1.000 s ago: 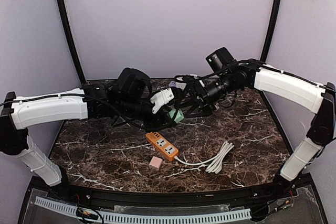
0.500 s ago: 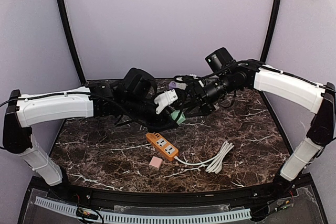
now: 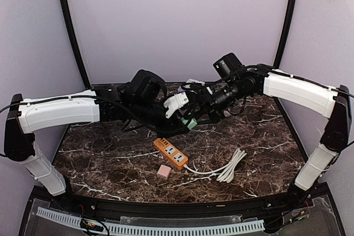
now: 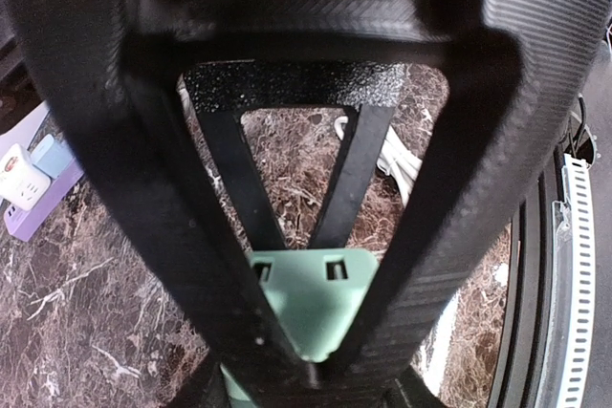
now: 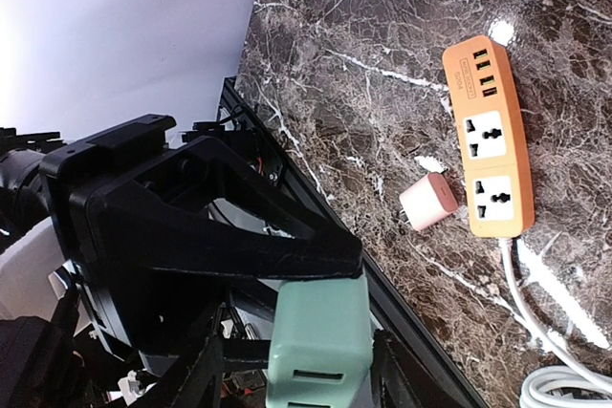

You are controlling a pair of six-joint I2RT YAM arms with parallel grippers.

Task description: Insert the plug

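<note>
A mint-green plug (image 3: pixel 189 123) hangs in the air above the table, between the two arms. My left gripper (image 3: pixel 184 121) is shut on it, and in the left wrist view the plug (image 4: pixel 316 298) sits wedged between the converging fingers (image 4: pixel 191 265). My right gripper (image 5: pixel 295 381) faces it from the other side. Its jaws flank the plug (image 5: pixel 318 336): one is against the plug's side, the other a small gap away. The orange power strip (image 3: pixel 170 153) lies on the marble below, both sockets bare.
A pink plug (image 3: pixel 164 171) lies beside the strip's near end (image 5: pixel 430 201). The strip's white cable (image 3: pixel 229 167) is coiled to the right. A purple power strip with plugs in it sits at the back of the table.
The left arm shifted the green plug very slightly to the right, toward the right gripper. The right gripper's jaws narrowed around the plug.
</note>
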